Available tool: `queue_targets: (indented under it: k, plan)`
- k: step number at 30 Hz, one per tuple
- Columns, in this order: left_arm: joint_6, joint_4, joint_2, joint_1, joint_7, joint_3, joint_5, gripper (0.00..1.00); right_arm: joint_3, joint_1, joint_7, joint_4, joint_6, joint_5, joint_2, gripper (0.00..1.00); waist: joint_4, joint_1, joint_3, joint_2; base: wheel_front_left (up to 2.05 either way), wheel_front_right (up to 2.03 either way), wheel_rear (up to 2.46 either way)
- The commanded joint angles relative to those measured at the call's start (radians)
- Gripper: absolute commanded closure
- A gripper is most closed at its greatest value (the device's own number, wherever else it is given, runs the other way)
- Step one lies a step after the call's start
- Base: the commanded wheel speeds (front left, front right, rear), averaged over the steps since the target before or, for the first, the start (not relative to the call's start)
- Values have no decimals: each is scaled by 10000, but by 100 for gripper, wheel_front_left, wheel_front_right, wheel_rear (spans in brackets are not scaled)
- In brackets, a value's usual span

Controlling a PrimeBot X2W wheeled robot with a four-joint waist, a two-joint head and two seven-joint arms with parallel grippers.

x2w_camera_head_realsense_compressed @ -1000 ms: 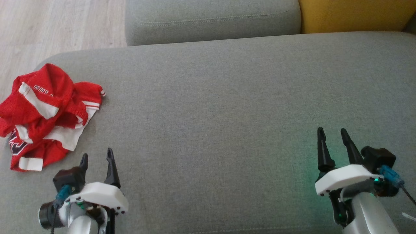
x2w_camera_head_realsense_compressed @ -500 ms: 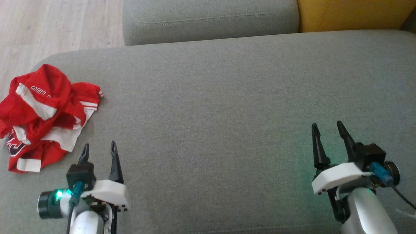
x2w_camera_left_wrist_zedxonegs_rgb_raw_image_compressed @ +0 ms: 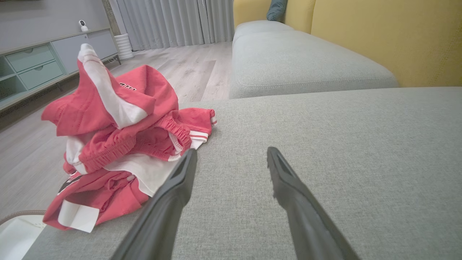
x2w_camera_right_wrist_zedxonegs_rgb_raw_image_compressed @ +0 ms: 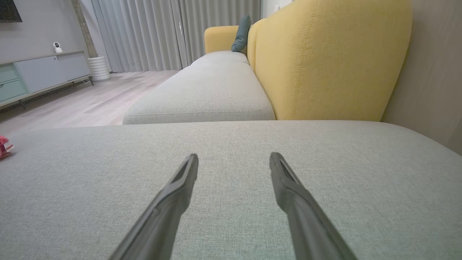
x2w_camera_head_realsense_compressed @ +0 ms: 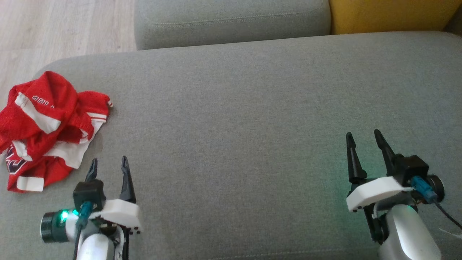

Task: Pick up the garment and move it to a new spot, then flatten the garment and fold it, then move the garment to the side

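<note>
Garment point(x2w_camera_head_realsense_compressed: 50, 126) bunched at left edge of cushion point(x2w_camera_head_realsense_compressed: 234, 108); left pincer point(x2w_camera_head_realsense_compressed: 109, 159) and right pincer point(x2w_camera_head_realsense_compressed: 363, 133) spread wide.

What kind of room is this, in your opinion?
Most likely a living room in a home: a sofa with grey seats and a yellow backrest, long grey curtains, and a low cabinet with drawers standing on a wooden-looking floor.

left gripper point(x2w_camera_head_realsense_compressed: 109, 159): edged toward 12 o'clock, rolled; green light point(x2w_camera_head_realsense_compressed: 64, 215) showing
right gripper point(x2w_camera_head_realsense_compressed: 362, 132): edged toward 12 o'clock, rolled
head camera: shifted slightly
</note>
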Motion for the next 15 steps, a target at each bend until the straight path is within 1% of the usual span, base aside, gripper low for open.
queue_targets:
  k: [1, 8, 11, 15]
  plan:
    - [18, -362, 155, -549, -124, 408, -7, 0, 198, -442, -136, -337, 75, 81, -32, 0, 6, 0, 13, 0, 0, 0, 0]
    - [-15, -331, 104, -627, -124, 481, -57, 0, 389, -503, -136, -299, 75, 106, -32, 0, 198, 0, 150, 0, 0, 0, 0]
    - [-25, -269, 73, -698, -124, 496, -80, 0, 480, -574, -136, -271, 75, 129, -32, 0, 488, 0, 214, 0, 0, 0, 0]
    - [-57, -227, 33, -766, -124, 460, -78, 0, 666, -601, -136, -239, 75, 228, -32, 0, 1066, 0, 220, 0, 0, 0, 0]
